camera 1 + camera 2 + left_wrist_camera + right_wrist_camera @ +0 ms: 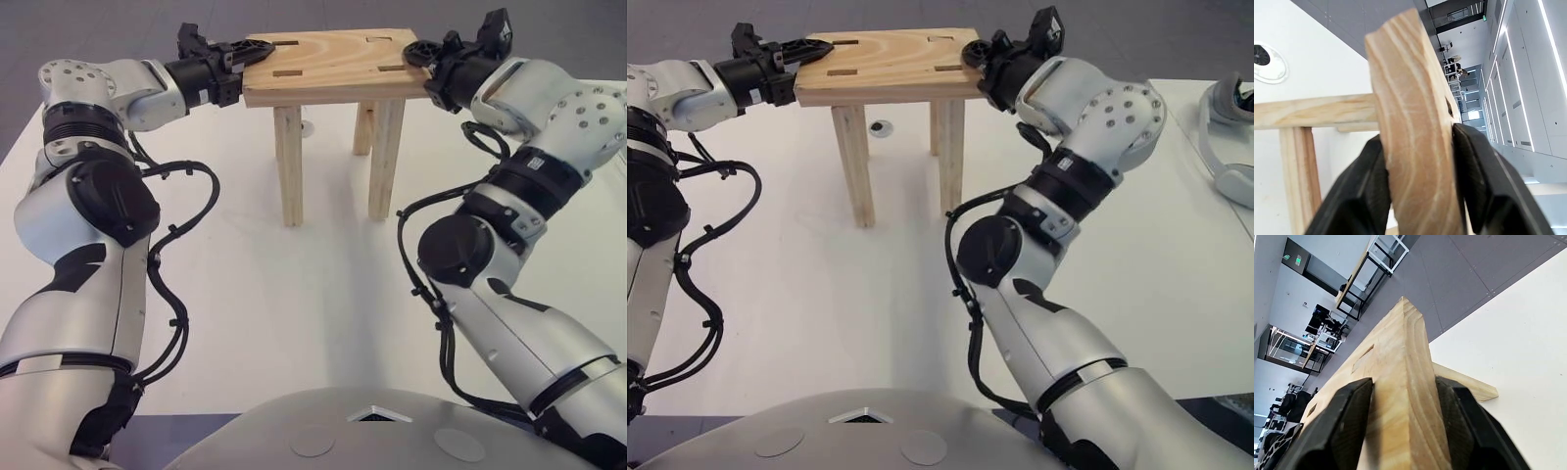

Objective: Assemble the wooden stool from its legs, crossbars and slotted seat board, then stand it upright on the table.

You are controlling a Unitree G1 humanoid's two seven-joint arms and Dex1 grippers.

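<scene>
The wooden stool (290, 166) stands upright at twelve o'clock on the tabletop (294, 304). The left gripper (251, 54) clamps the slotted seat board (328, 61) at its nine o'clock end, the right gripper (417, 54) at three o'clock.

We can read no text, number or brand here. A small green lit sign (1484, 18) is fixed high in the room behind the table, and its characters are too small for us to make out. A green wall panel (1291, 257) of the same kind shows in the right wrist view, and we cannot read it either. On the seat board (328, 59) we can make out no print.
</scene>
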